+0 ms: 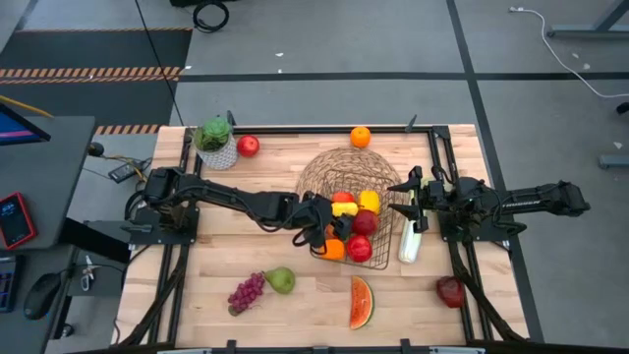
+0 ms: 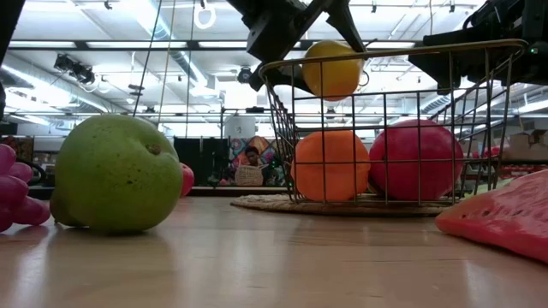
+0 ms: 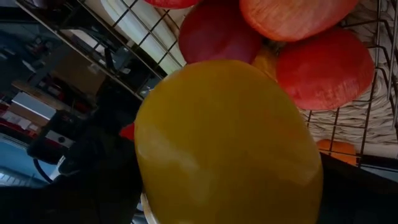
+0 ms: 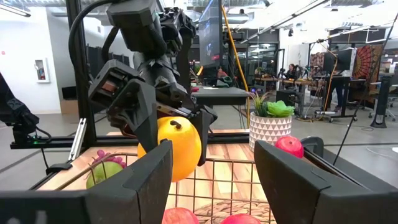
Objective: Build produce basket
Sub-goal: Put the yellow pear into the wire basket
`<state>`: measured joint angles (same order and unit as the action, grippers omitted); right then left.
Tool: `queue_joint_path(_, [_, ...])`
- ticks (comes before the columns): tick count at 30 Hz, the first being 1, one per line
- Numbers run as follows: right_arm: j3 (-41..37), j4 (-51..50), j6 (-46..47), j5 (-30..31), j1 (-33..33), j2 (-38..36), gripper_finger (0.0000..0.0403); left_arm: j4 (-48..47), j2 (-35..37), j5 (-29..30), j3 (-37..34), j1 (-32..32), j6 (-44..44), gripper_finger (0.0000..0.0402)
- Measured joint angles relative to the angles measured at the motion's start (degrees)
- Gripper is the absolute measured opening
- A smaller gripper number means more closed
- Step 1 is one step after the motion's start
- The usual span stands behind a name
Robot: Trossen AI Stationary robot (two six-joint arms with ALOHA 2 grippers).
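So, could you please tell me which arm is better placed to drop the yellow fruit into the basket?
Left: its tool already holds the yellow fruit over the basket.

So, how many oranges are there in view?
2: one orange at the table's far edge, another orange inside the basket. Others may be hidden under fruit.

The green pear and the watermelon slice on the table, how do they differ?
The green pear is round and plump; the watermelon slice is a flat red wedge with green rind. The pear lies beside the purple grapes; the slice lies apart. Both lie on the table outside the basket.
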<state>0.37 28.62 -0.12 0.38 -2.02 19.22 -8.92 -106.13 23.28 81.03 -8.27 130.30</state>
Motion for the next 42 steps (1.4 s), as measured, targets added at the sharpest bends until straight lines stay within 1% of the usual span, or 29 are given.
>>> queue_joint_path(5, [0.01,0.00,0.00,0.00,0.00,0.00,0.0231,0.06,0.00,-0.17,0.00,-0.01,-1.53,0.0353])
queue_joint_path(7, [-0.01,0.00,0.00,0.00,0.01,0.00,0.0231,0.10,0.00,-2.65,0.00,0.40,-5.58,0.0353])
queue_joint_path(9, [-0.01,0.00,0.00,0.00,0.01,0.00,0.0231,0.08,0.00,-7.86,0.00,1.14,-12.60,0.0353])
queue_joint_path(14, [0.01,0.00,0.00,0.00,0.01,0.00,0.0231,0.62,0.00,-23.61,0.00,3.56,-33.64,0.0353])
queue_joint_path(20, [0.01,0.00,0.00,-0.02,0.01,0.00,0.0231,4.91,-0.02,-41.27,0.00,7.14,-54.75,0.0353])
queue_joint_path(22, [0.01,0.00,0.00,0.00,0.01,0.00,0.0231,7.62,-0.02,-46.27,0.00,8.46,-61.76,0.0353])
queue_joint_path(24, [-0.01,0.00,0.00,0.00,0.01,0.00,0.0231,10.66,-0.02,-49.67,0.00,9.76,-69.79,0.0353])
queue_joint_path(27, [0.01,0.00,0.00,0.00,0.00,0.00,0.0231,15.07,-0.02,-52.43,0.00,11.76,-83.96,0.0353])
queue_joint_path(30, [0.01,0.00,0.00,-0.01,-0.01,0.00,0.0231,18.74,-0.02,-53.54,0.00,13.31,-100.06,0.0353])
queue_joint_path(35, [0.01,0.00,0.00,0.00,0.02,0.00,0.0231,21.43,-0.02,-53.46,0.00,15.02,-125.61,0.0353])
queue_joint_path(38, [0.00,0.00,0.00,0.00,0.00,0.00,0.0231,21.39,-0.02,-52.31,0.01,15.53,-138.74,0.0353])
queue_joint_path(42, [-0.01,0.00,0.00,0.00,0.00,0.00,0.0231,21.05,-0.02,-49.90,0.02,15.56,-159.03,0.0353])
